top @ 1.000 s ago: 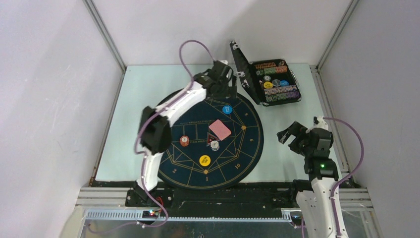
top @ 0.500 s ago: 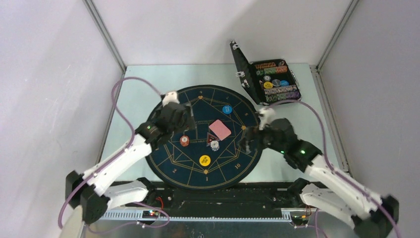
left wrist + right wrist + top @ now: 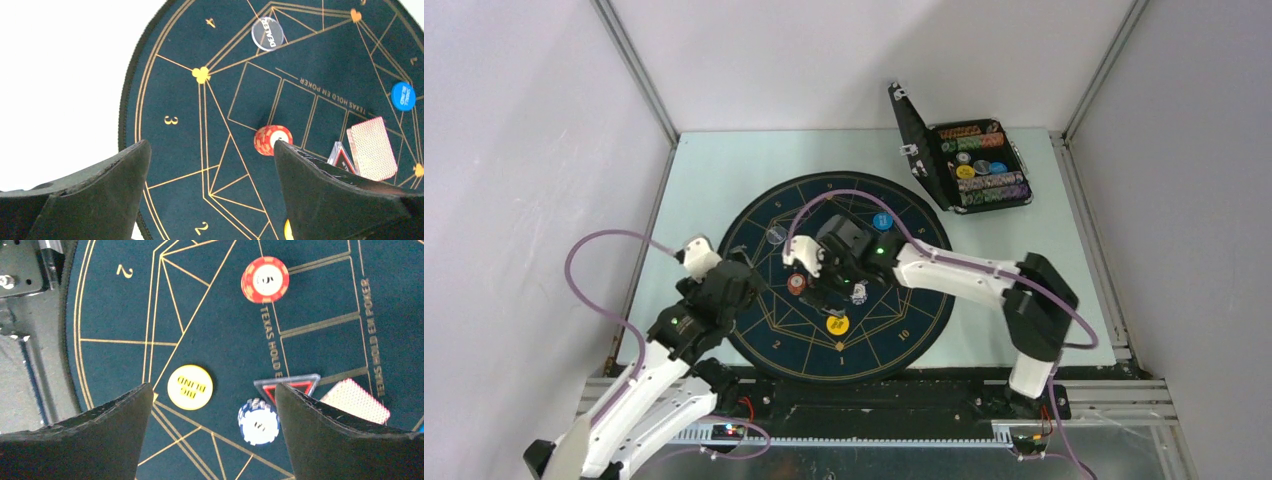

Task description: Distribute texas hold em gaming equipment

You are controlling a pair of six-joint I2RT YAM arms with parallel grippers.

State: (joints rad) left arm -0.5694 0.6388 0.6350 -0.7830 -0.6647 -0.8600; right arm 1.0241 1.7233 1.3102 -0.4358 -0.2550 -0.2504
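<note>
Left arm rises from the near left corner, elbow tucked low. I see the left gripper over the near-left rim of the mat, fingers spread wide, nothing between them. Right arm stands at the near right, elbow bent, forearm reaching left across the mat. The right gripper hangs over the middle, fingers also spread, holding nothing.

On the mat, nearest me is the yellow disc. Past it are the white chip and, to its left, the red chip. Farther on are the dealer disc and the blue disc.

From above the right gripper hides the cards and the marker. Its wrist view shows them side by side, the marker just beyond the white chip. The left wrist view shows the cards face down, right of the red chip.

The case sits open at the far right, off the mat.
</note>
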